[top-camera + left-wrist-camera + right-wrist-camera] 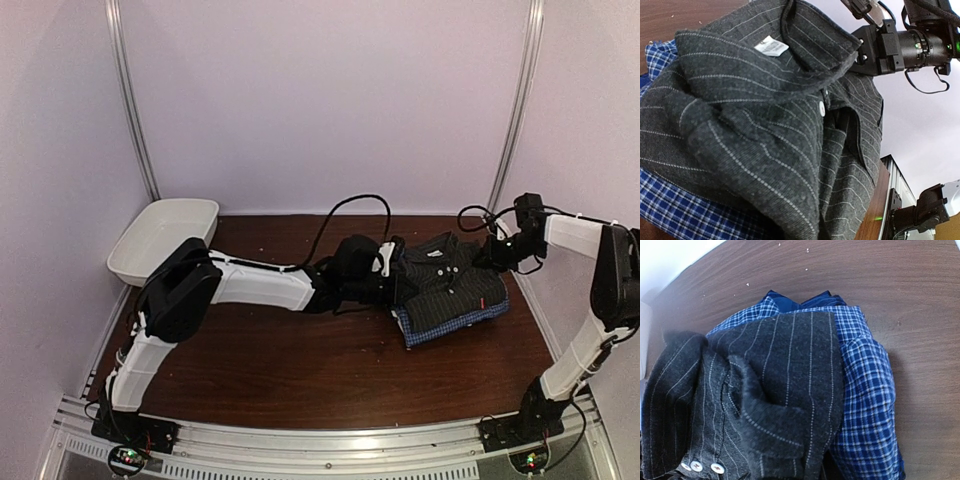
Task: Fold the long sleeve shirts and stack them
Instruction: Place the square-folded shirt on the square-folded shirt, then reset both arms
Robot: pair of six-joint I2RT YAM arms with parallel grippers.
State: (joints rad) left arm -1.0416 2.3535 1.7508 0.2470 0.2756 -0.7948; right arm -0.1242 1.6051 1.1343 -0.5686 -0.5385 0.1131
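Along the bottom of the top view, the bare dark wood-grain table (300,370) stretches wide between the arm bases and the stack. Right of centre, the black pinstriped shirt (445,280), a soft fuzzy weave with white buttons and a rumpled collar, lies folded on the blue-and-white check shirt (440,330), whose edge peeps out below. The left gripper (385,268) is clenched at the stack's left edge, perhaps pinching cloth. The right gripper (490,257) meets the collar's right side; its grip I cannot tell. At upper left sits a white oval plastic tub (160,240), well apart.
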